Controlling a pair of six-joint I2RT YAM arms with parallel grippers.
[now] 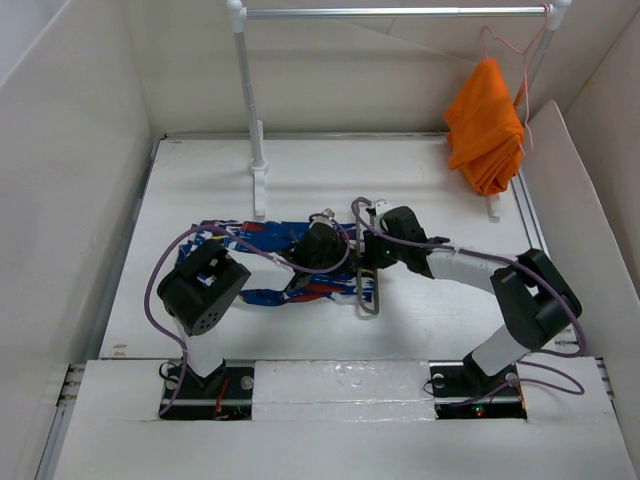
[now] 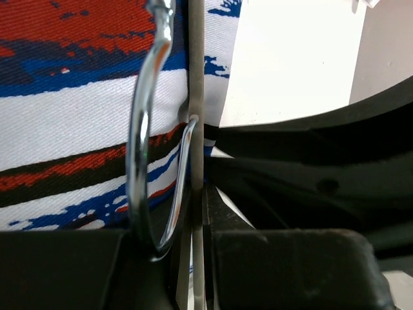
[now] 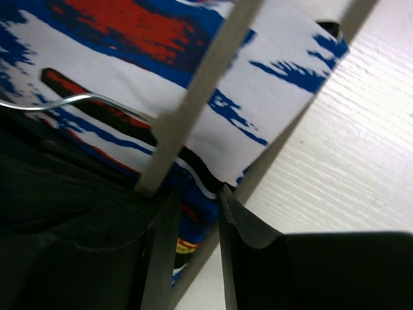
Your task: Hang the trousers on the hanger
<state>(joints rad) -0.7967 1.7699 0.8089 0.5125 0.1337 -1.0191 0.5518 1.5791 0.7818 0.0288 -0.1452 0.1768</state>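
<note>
A white tube clothes rack [image 1: 255, 150] stands at the back, and a plain orange garment [image 1: 485, 125] hangs from its right end. Just in front of the rack's left post lie the deep blue trousers [image 1: 262, 236], patched white, red and black, with their long axis left to right. The thick dark grey hanger [image 1: 369, 296] pokes out from their right end, away from the rack. The left gripper [image 2: 197, 239] clamps the hanger's bar. The right gripper [image 3: 193, 213] has its jaws nearly together (patterned cloth shows in the slit), and I cannot tell whether it is gripping.

White walls [image 1: 60, 100], white table [image 1: 200, 180], clothes rail [image 1: 400, 12] (orange garment [image 1: 485, 125] hanging)
</note>
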